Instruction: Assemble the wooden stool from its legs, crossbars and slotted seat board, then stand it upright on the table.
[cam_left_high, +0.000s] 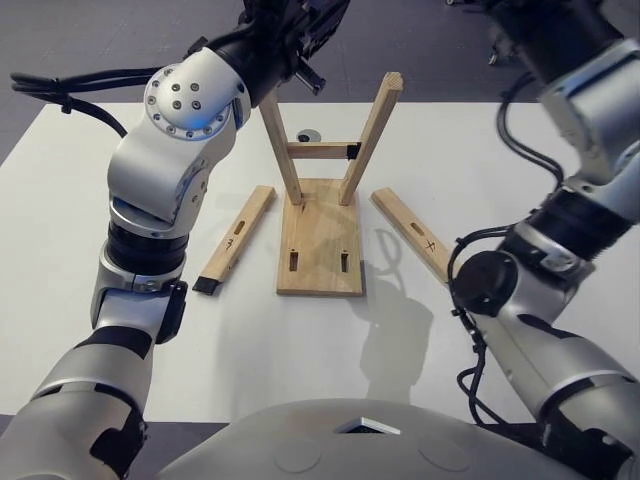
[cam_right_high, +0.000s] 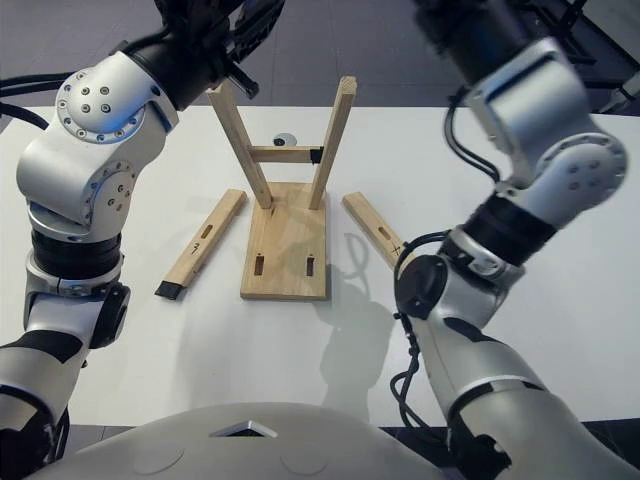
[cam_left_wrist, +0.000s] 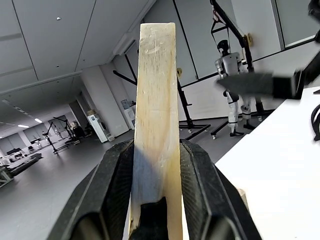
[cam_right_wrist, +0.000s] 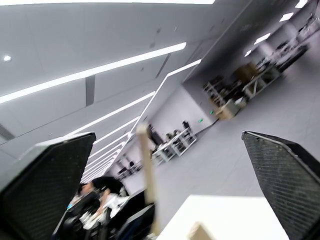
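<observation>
Your left gripper (cam_left_wrist: 156, 172) is clamped on a separate wooden piece, which it holds up in the air above the table (cam_left_high: 250, 350). Your right gripper (cam_right_wrist: 165, 170) has its jaws spread wide.

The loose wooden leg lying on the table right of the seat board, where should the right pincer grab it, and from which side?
Grip the loose light wooden leg near its middle, across its narrow width, coming straight down from above. It lies flat and slanted on the white table with both long sides free, so the open right pincer would probably need turning to match.
</observation>
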